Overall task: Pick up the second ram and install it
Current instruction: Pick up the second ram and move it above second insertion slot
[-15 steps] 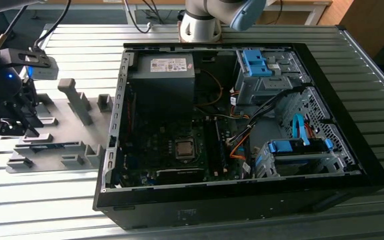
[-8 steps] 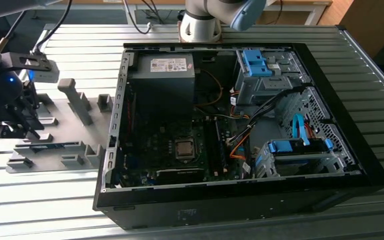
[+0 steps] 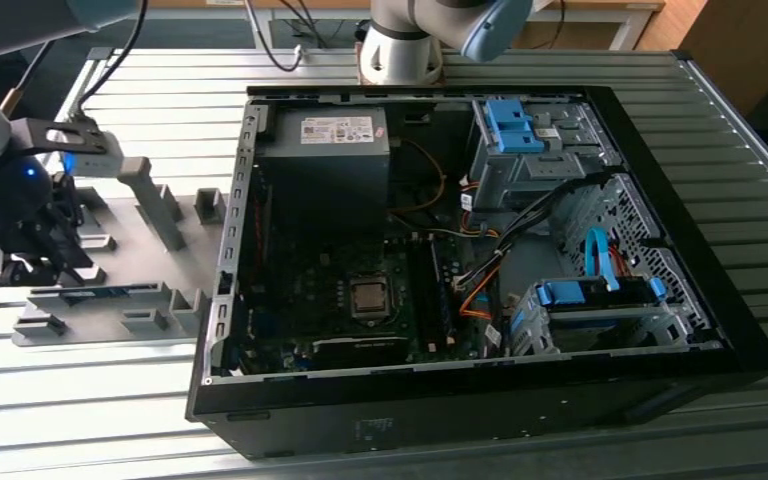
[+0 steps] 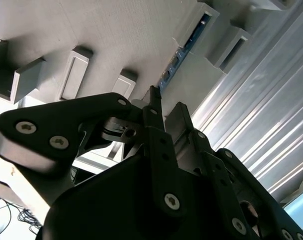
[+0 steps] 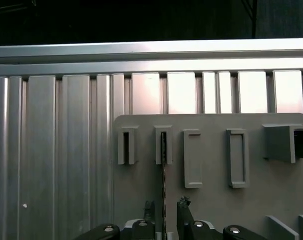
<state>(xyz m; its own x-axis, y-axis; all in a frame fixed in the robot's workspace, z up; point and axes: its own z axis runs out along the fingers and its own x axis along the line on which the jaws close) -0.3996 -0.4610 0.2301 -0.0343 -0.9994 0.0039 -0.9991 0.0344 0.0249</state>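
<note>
Your gripper (image 5: 165, 207) is parted only narrowly. Its two black metal fingers (image 5: 184, 212) straddle the second ram (image 5: 164, 170) with a sliver of gap on each side, so it grips nothing. In the first wrist view the ram is a thin blue-green board standing on its edge in a slotted holder, running straight between the fingertips. The holder is a matte grey fixture plate (image 3: 157, 330) with raised rectangular pockets, lying on the ribbed aluminium tabletop (image 3: 91, 400). The open black computer case (image 3: 704, 330) sits just beside it, toward the exterior view's right.
</note>
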